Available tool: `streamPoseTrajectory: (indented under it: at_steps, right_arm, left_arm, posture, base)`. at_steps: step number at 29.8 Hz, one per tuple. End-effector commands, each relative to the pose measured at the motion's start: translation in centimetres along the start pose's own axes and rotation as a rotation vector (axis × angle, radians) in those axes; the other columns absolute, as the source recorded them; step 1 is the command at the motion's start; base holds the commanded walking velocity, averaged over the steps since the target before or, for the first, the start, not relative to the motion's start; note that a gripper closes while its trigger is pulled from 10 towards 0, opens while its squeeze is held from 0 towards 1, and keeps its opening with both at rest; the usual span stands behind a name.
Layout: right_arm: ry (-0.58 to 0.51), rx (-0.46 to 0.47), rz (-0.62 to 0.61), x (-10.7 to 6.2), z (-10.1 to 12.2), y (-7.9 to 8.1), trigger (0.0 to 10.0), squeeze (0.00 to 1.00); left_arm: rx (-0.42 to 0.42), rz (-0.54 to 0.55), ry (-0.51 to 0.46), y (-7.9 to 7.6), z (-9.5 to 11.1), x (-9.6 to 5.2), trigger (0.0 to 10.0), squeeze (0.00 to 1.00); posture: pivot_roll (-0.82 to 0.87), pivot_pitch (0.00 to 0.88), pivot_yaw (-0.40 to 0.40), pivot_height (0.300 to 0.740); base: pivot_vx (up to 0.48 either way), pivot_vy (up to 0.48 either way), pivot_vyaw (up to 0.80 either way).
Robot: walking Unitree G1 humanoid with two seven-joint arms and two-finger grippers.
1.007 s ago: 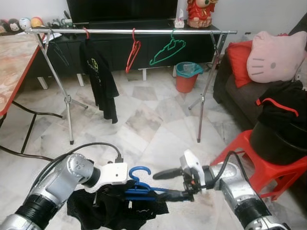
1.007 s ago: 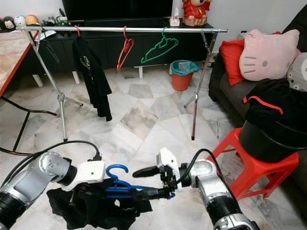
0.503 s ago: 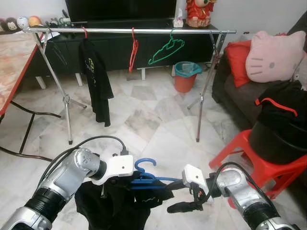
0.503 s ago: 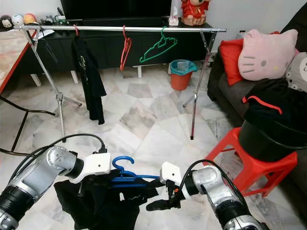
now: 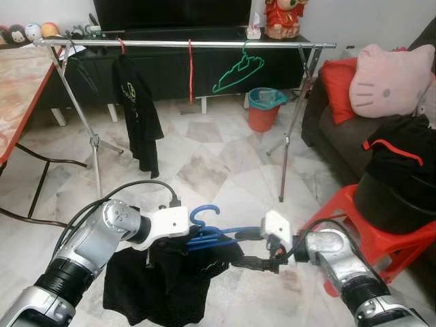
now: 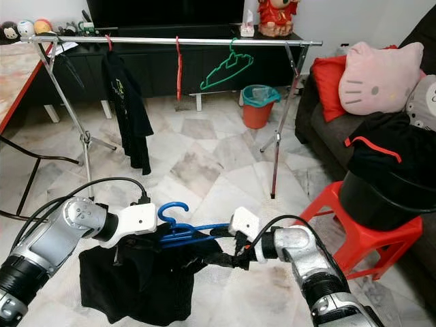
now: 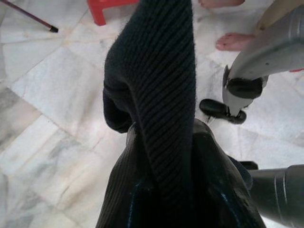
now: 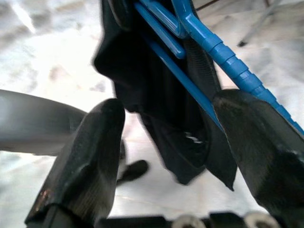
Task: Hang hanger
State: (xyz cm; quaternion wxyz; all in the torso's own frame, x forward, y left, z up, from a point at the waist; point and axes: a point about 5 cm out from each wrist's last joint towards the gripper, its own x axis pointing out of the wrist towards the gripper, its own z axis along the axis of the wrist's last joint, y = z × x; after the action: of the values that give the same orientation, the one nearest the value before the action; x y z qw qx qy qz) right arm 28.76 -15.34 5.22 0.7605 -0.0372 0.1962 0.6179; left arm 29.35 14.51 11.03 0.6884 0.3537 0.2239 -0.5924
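Marble floor (image 5: pixel 204 163) spreads out to a chrome clothes rail (image 5: pixel 184 44) at the far side of the room, where a black T-shirt (image 5: pixel 139 112), a red hanger (image 5: pixel 190 65) and a green hanger (image 5: pixel 238 68) already hang. A red stool (image 5: pixel 371 235) carrying a black bucket (image 5: pixel 395 201) stands on the right, near a sofa with a pink cat cushion (image 5: pixel 392 78).

Near the robot, low over the floor, the blue hanger (image 5: pixel 208 235) is held between the two arms with a black garment (image 5: pixel 163 279) draped over it and drooping toward the tiles. The left hand (image 5: pixel 174 242) is at the hook end of the blue hanger, buried in the cloth; its wrist view shows dark knit fabric running up between the fingers, so it appears closed on the garment. The right hand (image 8: pixel 164 137) is at the hanger's right arm with its fingers (image 8: pixel 88 147) spread wide on either side of the blue bar and the hanging cloth, not clamped on anything.

Judging by looks, the hanger is light, rigid plastic with ribbed shoulders, fairly slick under hard fingers, while the garment is soft, limp and apt to slide off a tilted shoulder. The safest hold seems to be at the neck just under the hook, keeping the bar level so the hook stays free for the rail.
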Motion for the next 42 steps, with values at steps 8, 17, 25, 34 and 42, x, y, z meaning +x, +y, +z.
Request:
streamPoseTrajectory:
  at_steps: [8, 17, 25, 34, 42]
  right_arm:
    - [-0.022, 0.000, 0.148, -1.2, 1.4, 0.5, 10.0, 0.00]
    - [0.013, -0.012, 0.127, -1.2, 1.5, 0.2, 10.0, 0.00]
    - [0.097, -0.044, 0.062, -0.5, 0.2, 0.2, 10.0, 0.00]
    - [0.066, -0.026, 0.112, 0.4, 0.0, 0.8, 10.0, 0.00]
    - [0.078, -0.028, 0.039, 1.2, -0.7, 0.6, 10.0, 0.00]
  left_arm:
    - [0.013, -0.053, 0.114, -1.1, -2.1, 0.7, 10.0, 0.00]
    - [0.018, -0.076, 0.173, -1.8, -3.2, 0.7, 10.0, 0.00]
    - [0.061, -0.086, 0.150, -1.5, -2.0, -0.2, 10.0, 0.00]
    - [0.087, -0.088, 0.096, -1.3, -0.4, -0.4, 10.0, 0.00]
    - [0.109, -0.089, 0.065, -1.2, 0.8, -0.6, 10.0, 0.00]
  posture:
    - [0.02, 0.000, -0.078, 0.740]
    - [0.02, 0.000, -0.080, 0.740]
    - [0.03, 0.000, -0.084, 0.740]
    - [0.04, 0.000, -0.090, 0.740]
    - [0.04, 0.000, -0.093, 0.740]
  base:
    - [0.000, 0.000, 0.00]
    - [0.000, 0.000, 0.00]
    - [0.000, 0.000, 0.00]
    - [0.000, 0.000, 0.00]
    - [0.000, 0.000, 0.00]
